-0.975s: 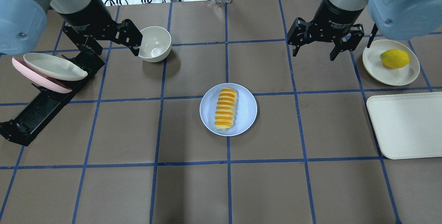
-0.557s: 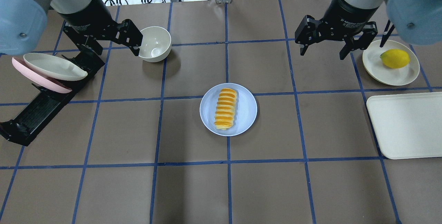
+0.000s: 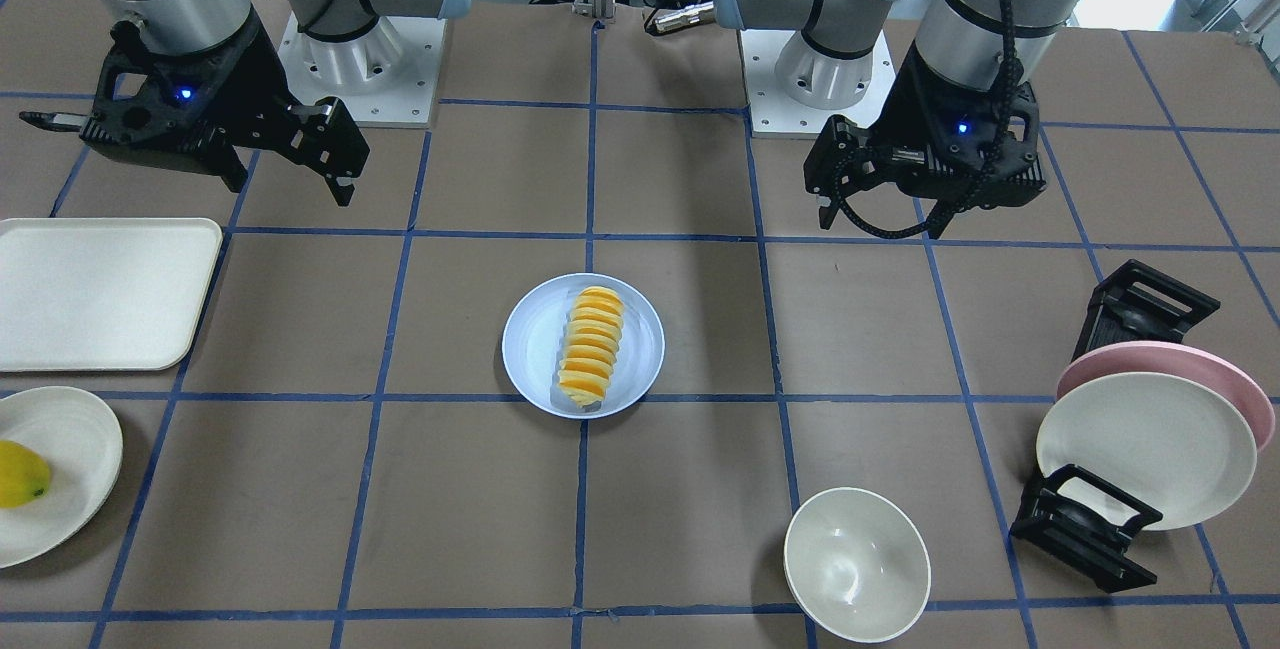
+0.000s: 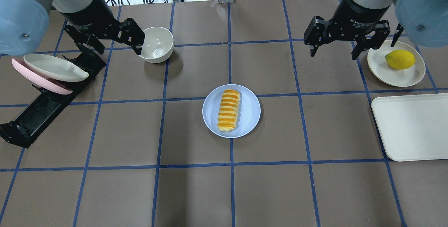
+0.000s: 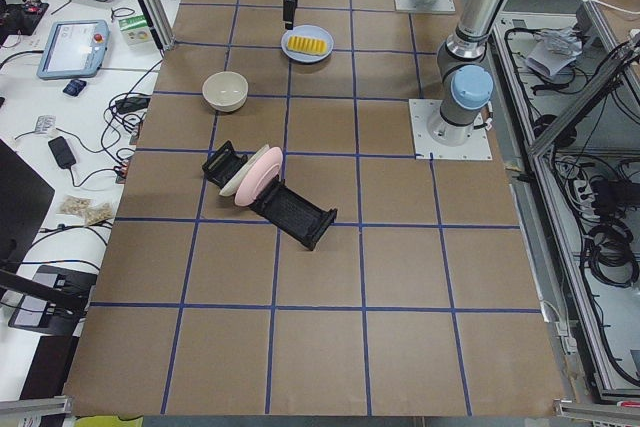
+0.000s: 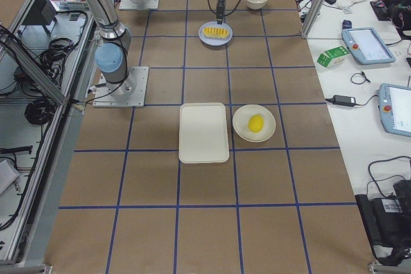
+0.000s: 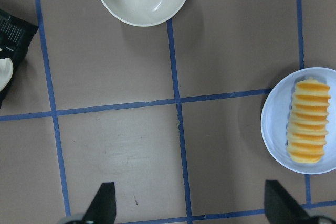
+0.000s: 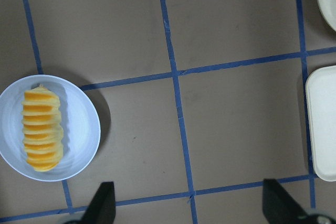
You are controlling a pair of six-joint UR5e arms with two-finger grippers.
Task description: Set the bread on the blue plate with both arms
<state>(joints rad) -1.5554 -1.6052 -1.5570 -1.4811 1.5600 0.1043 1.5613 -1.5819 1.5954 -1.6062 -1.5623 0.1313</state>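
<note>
Over the last second my right arm [image 4: 364, 8] has slid outward toward the lemon [image 4: 400, 59], while my left arm [image 4: 85, 10] has hardly stirred. Both sets of jaws stand wide open and empty. The one bread [image 4: 229, 111] lies on the one blue plate [image 4: 250, 115] in the middle of the table [image 4: 196, 192], long axis pointing away from the robot. It sits between the two arms, about equally far from each. I also count one bowl [image 4: 157, 43], one tray [image 4: 413, 125] and two racked plates [image 4: 52, 66].

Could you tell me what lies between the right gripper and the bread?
Only bare, tape-lined table lies between the right gripper and the bread, clearest in the overhead view.
</note>
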